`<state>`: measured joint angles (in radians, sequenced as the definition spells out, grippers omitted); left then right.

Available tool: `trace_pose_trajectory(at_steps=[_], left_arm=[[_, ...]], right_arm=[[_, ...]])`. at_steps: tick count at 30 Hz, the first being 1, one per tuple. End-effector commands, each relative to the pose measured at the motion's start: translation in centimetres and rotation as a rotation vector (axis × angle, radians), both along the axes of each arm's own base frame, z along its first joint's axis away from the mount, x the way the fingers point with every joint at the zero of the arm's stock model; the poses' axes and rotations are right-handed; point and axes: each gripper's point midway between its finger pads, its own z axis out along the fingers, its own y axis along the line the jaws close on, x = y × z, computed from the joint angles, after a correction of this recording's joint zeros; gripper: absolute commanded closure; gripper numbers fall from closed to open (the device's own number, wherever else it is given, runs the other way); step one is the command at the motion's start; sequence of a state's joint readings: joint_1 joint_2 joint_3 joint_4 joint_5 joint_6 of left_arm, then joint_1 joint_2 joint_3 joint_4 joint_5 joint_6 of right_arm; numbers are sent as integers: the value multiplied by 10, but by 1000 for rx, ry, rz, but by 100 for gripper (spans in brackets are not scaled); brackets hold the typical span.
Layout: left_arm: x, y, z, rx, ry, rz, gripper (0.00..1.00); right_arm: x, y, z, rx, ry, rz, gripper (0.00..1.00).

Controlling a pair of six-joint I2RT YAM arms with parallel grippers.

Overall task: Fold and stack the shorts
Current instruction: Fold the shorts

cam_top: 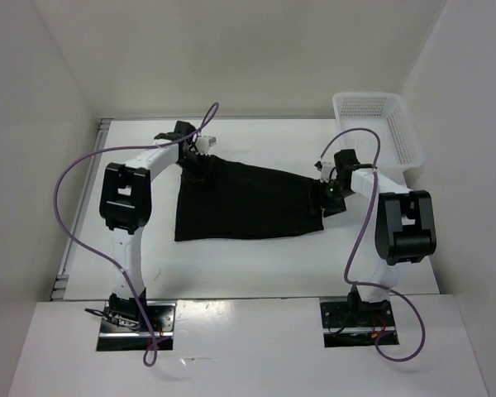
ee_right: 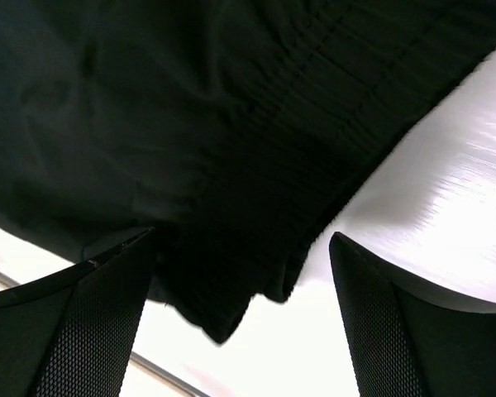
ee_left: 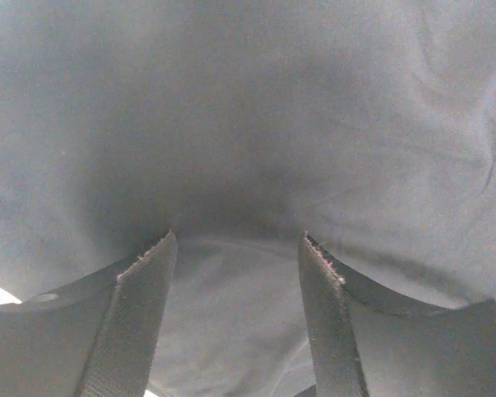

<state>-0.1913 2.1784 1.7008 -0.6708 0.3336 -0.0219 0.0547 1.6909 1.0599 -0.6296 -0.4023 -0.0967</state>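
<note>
Here the shorts lie spread flat on the white surface, a soft, matte black wedge whose long axis runs from nine to three o'clock between our arms. Our left tool stands open over the cloth's eleven o'clock corner. The right tool is open at three o'clock, astride the ribbed elastic waistband, and neither grips cloth.

Bright, even light fell on the glossy white table; glare streaked it in the right wrist view. The plain black fabric shorts looked dim and soft.
</note>
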Motion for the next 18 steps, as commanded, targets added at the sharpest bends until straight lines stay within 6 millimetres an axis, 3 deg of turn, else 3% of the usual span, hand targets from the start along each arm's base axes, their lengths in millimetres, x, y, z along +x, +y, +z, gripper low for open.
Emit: trace_pose_trajectory(at_steps=[1,3,4,7,9,11,13,15,16,18], left_arm=[[-3,7,27,9,-40,-7,31],[-4,12,38,7,-55,3,28],[-3,15,43,-3,-64,11,19],[-8,27,57,-12,-74,36,17],[-16,36,61,-9,-57,54,15],[-21,50,64,-8,-56,85,14],[-33,64,52,-2,-12,117,14],[-49,73,36,4,50,135,13],[-53,73,29,7,73,135,13],[-64,78,11,12,139,149,5]], right_arm=[[3,11,-9,54,42,-17,11],[3,7,-21,30,78,-33,11],[2,6,-25,20,92,-46,11],[2,3,-36,-1,130,-72,12],[1,3,-40,-3,149,-73,19],[-1,2,-44,-4,161,-73,39],[-1,2,-44,-4,161,-73,60],[-3,2,-44,-5,170,-73,72],[-3,4,-43,4,171,-70,83],[-2,4,-40,3,158,-62,91]])
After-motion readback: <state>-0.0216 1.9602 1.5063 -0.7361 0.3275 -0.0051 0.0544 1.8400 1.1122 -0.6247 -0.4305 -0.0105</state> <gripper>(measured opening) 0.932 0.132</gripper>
